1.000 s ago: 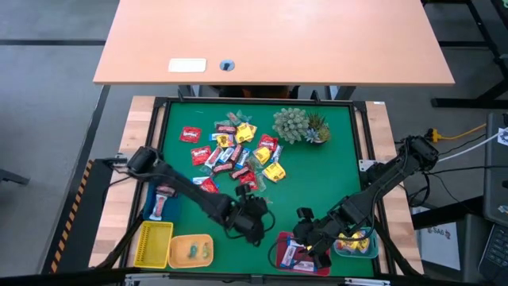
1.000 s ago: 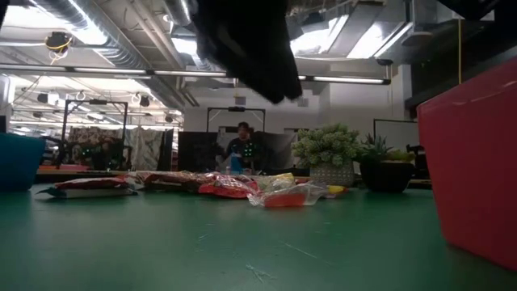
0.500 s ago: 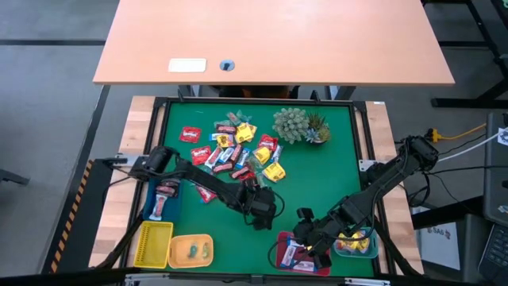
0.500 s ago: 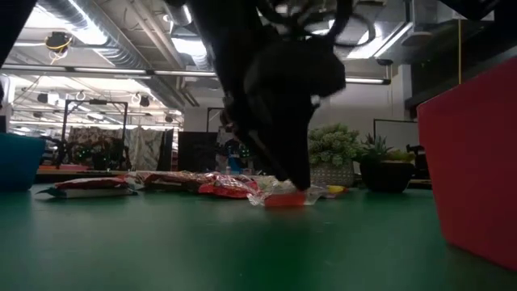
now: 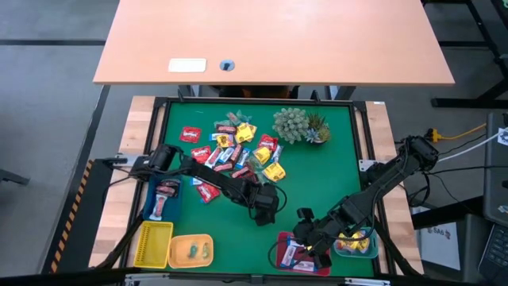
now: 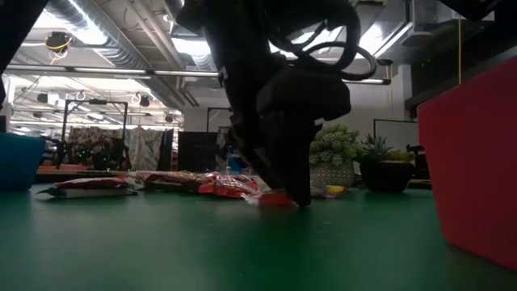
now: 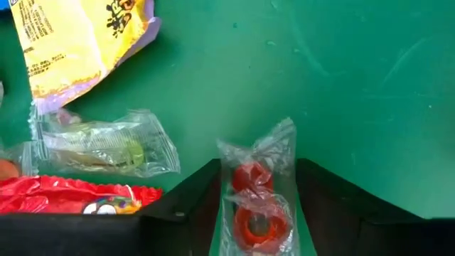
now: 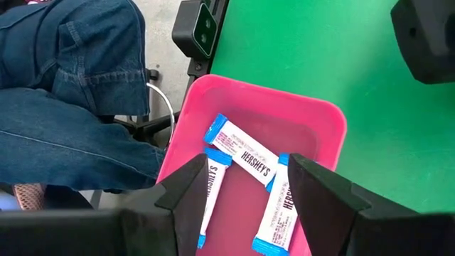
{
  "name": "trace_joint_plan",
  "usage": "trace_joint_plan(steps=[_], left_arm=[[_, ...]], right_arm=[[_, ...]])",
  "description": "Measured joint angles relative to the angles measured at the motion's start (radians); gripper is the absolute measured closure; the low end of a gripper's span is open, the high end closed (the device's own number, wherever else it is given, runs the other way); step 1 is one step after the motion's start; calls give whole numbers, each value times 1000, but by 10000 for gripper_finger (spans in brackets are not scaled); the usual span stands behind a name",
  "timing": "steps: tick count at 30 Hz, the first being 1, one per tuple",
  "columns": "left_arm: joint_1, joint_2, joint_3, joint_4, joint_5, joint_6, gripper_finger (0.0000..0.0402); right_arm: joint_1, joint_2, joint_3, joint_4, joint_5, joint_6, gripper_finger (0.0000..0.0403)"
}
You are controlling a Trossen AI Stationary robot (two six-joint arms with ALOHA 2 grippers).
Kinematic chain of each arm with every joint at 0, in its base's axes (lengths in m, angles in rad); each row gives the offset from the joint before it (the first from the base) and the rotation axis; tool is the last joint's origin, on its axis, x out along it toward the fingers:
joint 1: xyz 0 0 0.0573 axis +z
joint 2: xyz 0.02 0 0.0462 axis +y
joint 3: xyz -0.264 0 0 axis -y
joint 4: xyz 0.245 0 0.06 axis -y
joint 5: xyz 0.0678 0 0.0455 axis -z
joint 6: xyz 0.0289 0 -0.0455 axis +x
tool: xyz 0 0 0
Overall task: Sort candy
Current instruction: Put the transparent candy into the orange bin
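The left gripper (image 7: pixel 256 203) straddles one clear-wrapped red candy (image 7: pixel 254 206) beside the candy pile (image 5: pixel 238 151), fingers apart, not clamped. The right gripper (image 8: pixel 242 188) hangs open above the pink tray (image 8: pixel 323 131) holding three blue-and-white bars (image 8: pixel 245 151).

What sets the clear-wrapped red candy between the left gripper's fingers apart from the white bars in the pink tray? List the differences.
The clear-wrapped red candy shows red rings through see-through plastic; the white bars are opaque white with blue ends and printed lettering.
The candy lies on the green mat between the left gripper's fingers; the bars lie in the pink tray under the right gripper.
The candy's wrapper is crinkled; the bars are long and flat.
Both are wrapped sweets.
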Motion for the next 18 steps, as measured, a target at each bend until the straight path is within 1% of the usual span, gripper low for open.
trace_joint_plan(steps=[6, 10, 15, 18], left_arm=[[-4, 1, 0, 1, 5, 0, 286], [-3, 1, 0, 2, 32, 1, 315], [-4, -2, 0, 1, 37, 0, 338], [-4, -3, 10, 1, 69, -4, 347]], right_arm=[[0, 0, 0, 0, 0, 0, 210], [0, 0, 0, 0, 0, 0, 210], [0, 0, 0, 0, 0, 0, 210], [0, 0, 0, 1, 0, 0, 210]])
